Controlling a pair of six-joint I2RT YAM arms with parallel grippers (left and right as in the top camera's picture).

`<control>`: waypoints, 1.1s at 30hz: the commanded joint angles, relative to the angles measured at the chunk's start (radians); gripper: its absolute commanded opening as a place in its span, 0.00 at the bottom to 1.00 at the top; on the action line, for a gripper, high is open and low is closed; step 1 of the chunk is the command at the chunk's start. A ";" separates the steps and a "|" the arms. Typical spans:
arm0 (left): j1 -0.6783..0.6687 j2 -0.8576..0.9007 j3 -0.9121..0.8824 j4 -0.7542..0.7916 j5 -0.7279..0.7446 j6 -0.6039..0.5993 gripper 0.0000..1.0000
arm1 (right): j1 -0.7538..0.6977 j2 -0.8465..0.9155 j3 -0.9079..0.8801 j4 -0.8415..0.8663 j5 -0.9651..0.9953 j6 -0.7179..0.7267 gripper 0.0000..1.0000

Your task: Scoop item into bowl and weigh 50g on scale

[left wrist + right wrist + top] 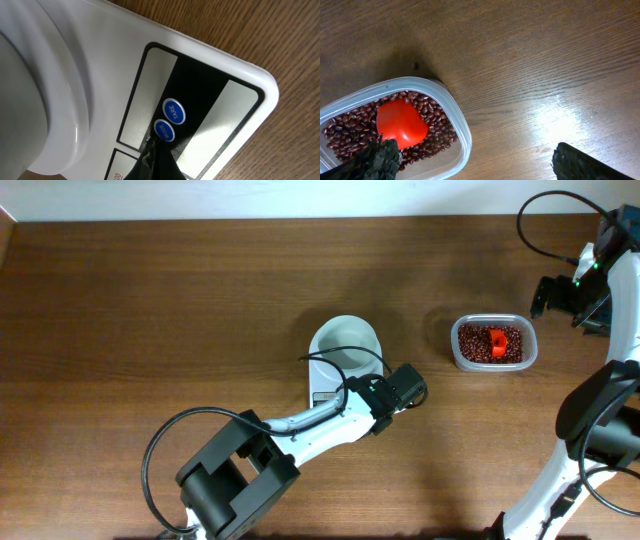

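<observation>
Left wrist view: the bowl (45, 100) is a blurred curve cut off by the left and bottom edges. The scale (150, 95) runs off the bottom edge, where the left pincer (156, 159) shows only as a dark, blurred tip. Overhead, the bowl and the left arm (320, 425) cover most of the scale, and its display is too small to read. Right wrist view: the tub (457, 117) is cut off at left and bottom. The red scoop (400, 122) has its lower end hidden behind a blurred finger (372, 161) of the right pincer (480, 164). A dark speck (415, 65) on the bench (545, 75) is too small to identify.
</observation>
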 commanded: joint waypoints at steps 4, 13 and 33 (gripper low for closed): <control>0.009 0.109 -0.045 -0.005 0.064 0.016 0.00 | -0.004 0.005 0.019 0.000 0.009 0.011 0.99; 0.024 0.143 -0.044 0.010 0.037 0.015 0.00 | -0.004 0.005 0.019 0.000 0.008 0.011 0.99; 0.001 0.150 -0.044 0.009 0.038 0.072 0.00 | -0.004 0.005 0.019 0.000 0.008 0.011 0.99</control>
